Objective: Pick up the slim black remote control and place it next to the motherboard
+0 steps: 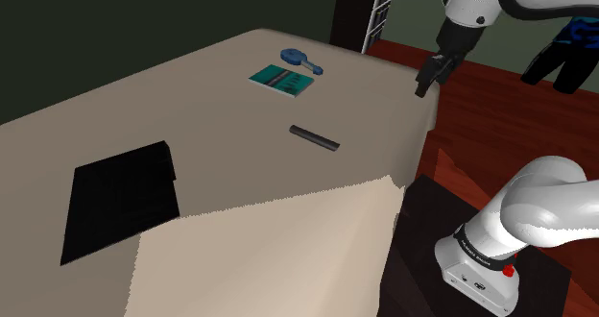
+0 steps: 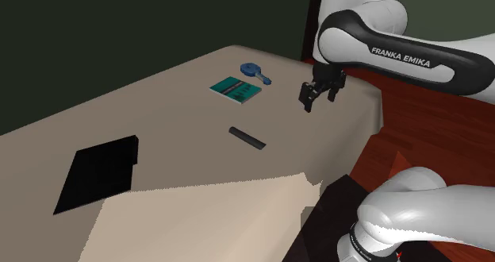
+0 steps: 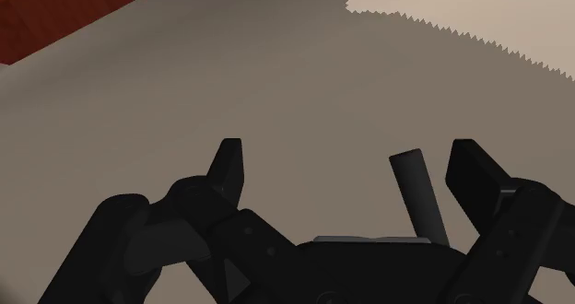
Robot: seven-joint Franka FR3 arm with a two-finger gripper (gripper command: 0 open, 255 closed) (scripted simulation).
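The remote control (image 1: 315, 138) looked light, stiff, slick and thin; my pincer (image 1: 427, 75) hung open and empty, so I meant to pinch across its narrow middle.

Before me lay a beige tabletop (image 1: 221, 104), with a paler patch (image 1: 288, 253) along its near part, jagged at the edge. A flat black slab (image 1: 120, 198) rested on it toward the shoulder view's left. A small blue thing (image 1: 299, 60) with a round head and short handle lay near the far end. Beyond were a reddish wooden floor (image 1: 499, 113) and a dark green wall (image 1: 144, 27).
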